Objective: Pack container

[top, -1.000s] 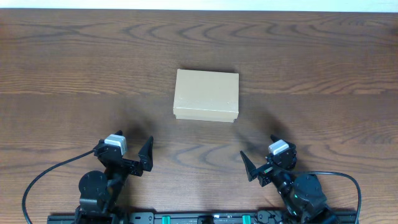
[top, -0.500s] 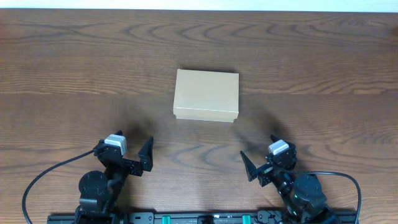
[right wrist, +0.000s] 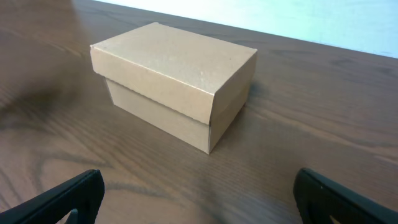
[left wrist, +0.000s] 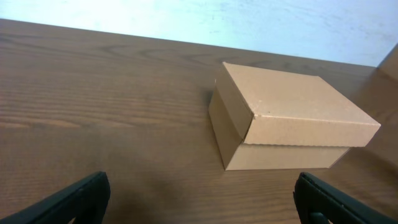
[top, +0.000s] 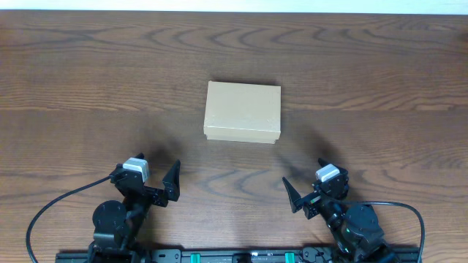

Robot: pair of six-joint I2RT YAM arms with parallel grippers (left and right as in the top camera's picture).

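**Closed box waits between two idle arms**

A small tan container (top: 242, 112), lid shut, sits mid-desk (top: 88, 80), square to both arms, probably so either can reach it. The left gripper (top: 156, 177) and right gripper (top: 306, 191) rest near the front edge, jaws spread apart, holding nothing.

The small rectangular cardboard box (top: 242, 112) is plain tan-brown, one even colour on lid and walls, with no print or marks. The wooden table (top: 88, 88) is dark brown with wavy, lighter grain lines. At 7 o'clock, the left gripper (top: 150, 181) is black with a grey-white block; at 5 o'clock, the right gripper (top: 316, 188) has the same colours.
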